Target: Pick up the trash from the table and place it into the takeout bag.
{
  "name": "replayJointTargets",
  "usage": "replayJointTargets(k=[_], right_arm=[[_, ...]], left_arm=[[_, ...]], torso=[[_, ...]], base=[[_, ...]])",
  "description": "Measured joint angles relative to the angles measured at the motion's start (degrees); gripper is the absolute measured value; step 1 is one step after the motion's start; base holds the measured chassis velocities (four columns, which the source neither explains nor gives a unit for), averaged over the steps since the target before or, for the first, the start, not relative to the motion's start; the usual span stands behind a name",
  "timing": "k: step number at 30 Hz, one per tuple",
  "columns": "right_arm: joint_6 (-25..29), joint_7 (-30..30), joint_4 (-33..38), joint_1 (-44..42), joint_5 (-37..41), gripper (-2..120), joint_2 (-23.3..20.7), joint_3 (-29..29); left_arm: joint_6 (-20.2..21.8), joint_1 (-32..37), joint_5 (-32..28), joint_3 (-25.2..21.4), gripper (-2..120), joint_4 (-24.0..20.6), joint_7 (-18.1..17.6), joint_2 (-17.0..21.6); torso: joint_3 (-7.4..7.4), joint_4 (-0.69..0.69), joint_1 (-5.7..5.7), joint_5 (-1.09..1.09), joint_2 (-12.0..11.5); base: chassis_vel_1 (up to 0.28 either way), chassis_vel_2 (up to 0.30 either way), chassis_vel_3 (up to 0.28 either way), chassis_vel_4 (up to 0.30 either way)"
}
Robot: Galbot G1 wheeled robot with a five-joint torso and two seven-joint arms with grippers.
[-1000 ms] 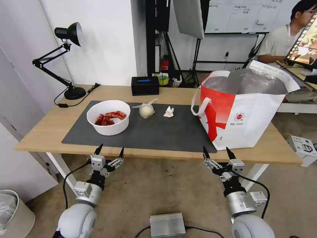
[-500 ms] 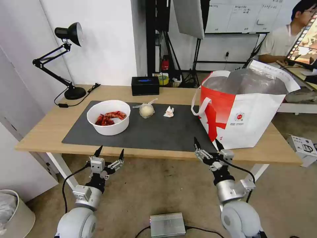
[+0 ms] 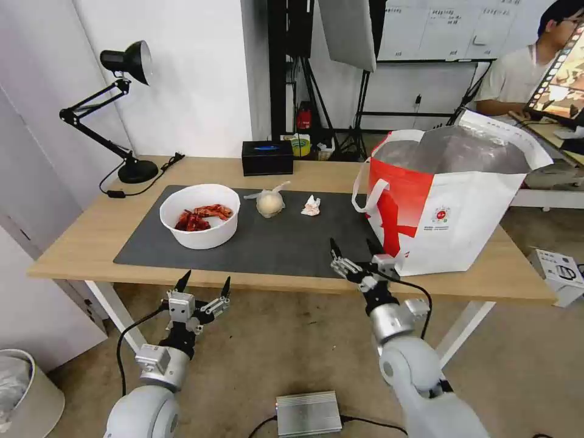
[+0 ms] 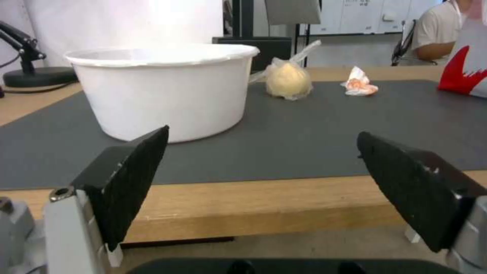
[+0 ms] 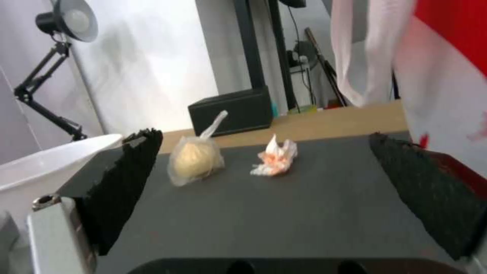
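The right gripper (image 3: pixel 351 248) is raised over the near edge of the dark grey mat (image 3: pixel 292 243), just left of the takeout bag (image 3: pixel 450 201), with its black fingers (image 5: pixel 127 179) spread apart and nothing between them. Its arm reaches up and forward from below the table (image 3: pixel 79 231), fingertips aimed at the far side. The left gripper (image 3: pixel 204 283) is parked below the near table edge, fingers likewise released and empty, pointing up toward the white bowl of red scraps (image 3: pixel 201 216). On the mat, the bowl stands at the left; the knotted clear bag around a pale ball (image 3: pixel 269 202) lies to its right, and the crumpled white tissue (image 3: pixel 311 207) lies beside that, nearer the upright, open-topped bag.
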Motion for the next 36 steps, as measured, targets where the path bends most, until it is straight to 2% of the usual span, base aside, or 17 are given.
replayJointTargets(k=[6,15,21,30,36], right_arm=[[-0.5,2.5,-6.8,8.5,1.9,100,-0.9,-3.4],[-0.3,4.7,-17.7,18.7,2.3,100,0.4,-7.5],[-1.0,6.3,-21.1,23.1,2.4,100,0.8,-9.3],[-4.4,9.7,-28.4,32.0,3.7,100,0.8,-14.1],[-9.4,14.1,-34.2,38.9,7.0,100,1.3,-19.1]], left_arm=[[-0.2,0.1,0.1,-0.1,100,0.0,0.0,-0.6],[-0.9,0.8,0.0,-1.4,100,0.4,0.7,-1.1],[-1.4,1.3,-0.1,-2.0,100,0.6,1.3,-1.3],[-1.7,1.4,-0.2,-2.1,100,0.6,1.4,-1.6],[-2.0,1.4,-0.3,-2.3,100,0.6,1.5,-2.0]], torso=[[0.00,0.00,0.00,0.00,0.0],[0.00,0.00,0.00,0.00,0.0],[0.00,0.00,0.00,0.00,0.0],[0.00,0.00,0.00,0.00,0.0],[0.00,0.00,0.00,-0.01,0.0]], base=[[0.000,0.000,0.000,0.000],[0.000,0.000,0.000,0.000],[0.000,0.000,0.000,0.000],[0.000,0.000,0.000,0.000],[0.000,0.000,0.000,0.000]])
